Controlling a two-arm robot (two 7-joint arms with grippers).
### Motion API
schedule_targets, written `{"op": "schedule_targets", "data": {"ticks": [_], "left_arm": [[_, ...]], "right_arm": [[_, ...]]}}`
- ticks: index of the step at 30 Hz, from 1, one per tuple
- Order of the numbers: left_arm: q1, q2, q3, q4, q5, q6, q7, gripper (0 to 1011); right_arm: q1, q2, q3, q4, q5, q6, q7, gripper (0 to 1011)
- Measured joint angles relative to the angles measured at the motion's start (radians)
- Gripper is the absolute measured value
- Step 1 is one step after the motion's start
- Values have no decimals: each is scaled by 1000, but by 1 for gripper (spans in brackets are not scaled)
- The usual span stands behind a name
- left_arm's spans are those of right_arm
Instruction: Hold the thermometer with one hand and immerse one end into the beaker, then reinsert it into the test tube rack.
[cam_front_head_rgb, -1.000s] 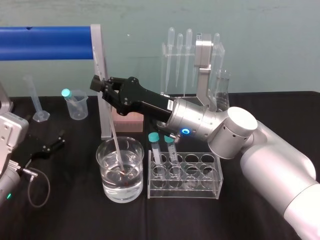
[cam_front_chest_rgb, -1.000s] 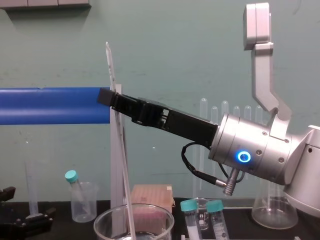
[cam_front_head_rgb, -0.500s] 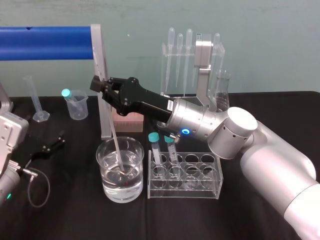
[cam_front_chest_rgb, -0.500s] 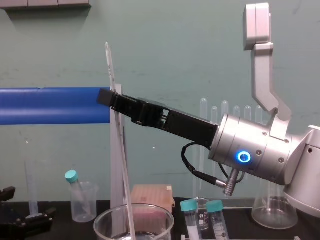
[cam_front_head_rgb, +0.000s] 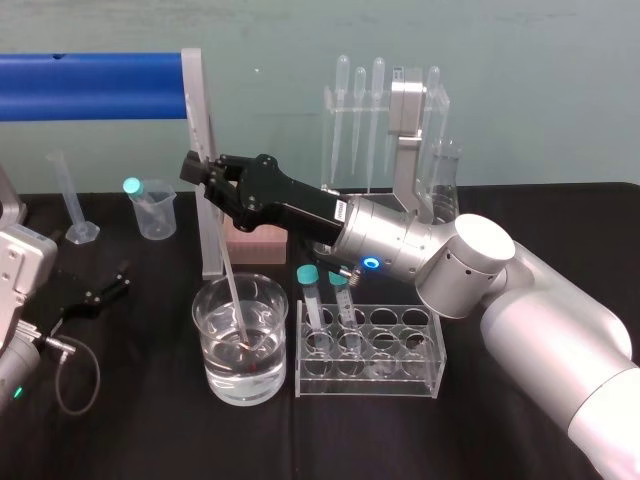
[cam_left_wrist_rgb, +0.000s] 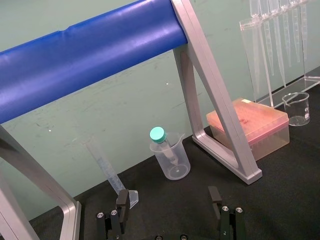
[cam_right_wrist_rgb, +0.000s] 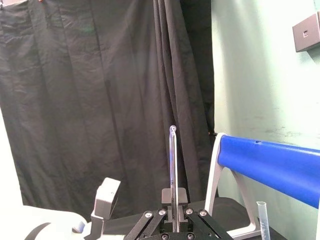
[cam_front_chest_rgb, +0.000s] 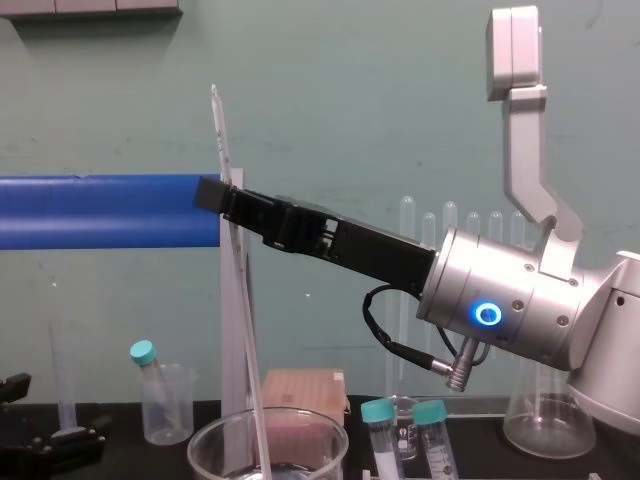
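My right gripper (cam_front_head_rgb: 197, 170) is clamped on the thermometer (cam_front_chest_rgb: 222, 140) high up its stem, tilting it so the lower end dips into the water in the beaker (cam_front_head_rgb: 205, 340). The test tube rack (cam_front_head_rgb: 400, 375) waits at the beaker's 3 o'clock, and my left gripper (cam_left_wrist_rgb: 168, 201) idles, fingers apart, at 9 o'clock

From my seat this is plainly a lab bench: a black tabletop (cam_front_head_rgb: 150, 430) set with a water-filled beaker (cam_front_head_rgb: 270, 360), a clear test tube rack (cam_front_head_rgb: 400, 375) with teal-capped tubes (cam_front_head_rgb: 310, 295), a graduated cylinder (cam_front_head_rgb: 72, 205) near the far left corner, and bulb-topped pipettes (cam_front_head_rgb: 377, 110) and a conical flask (cam_front_head_rgb: 444, 185) along the far edge.
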Motion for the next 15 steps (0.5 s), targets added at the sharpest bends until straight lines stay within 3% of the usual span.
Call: {"op": "schedule_targets", "data": {"ticks": [15], "left_arm": [[0, 0, 0, 0, 0, 0, 0, 1008]], "right_arm": [[0, 0, 0, 0, 0, 1, -1, 58]]}}
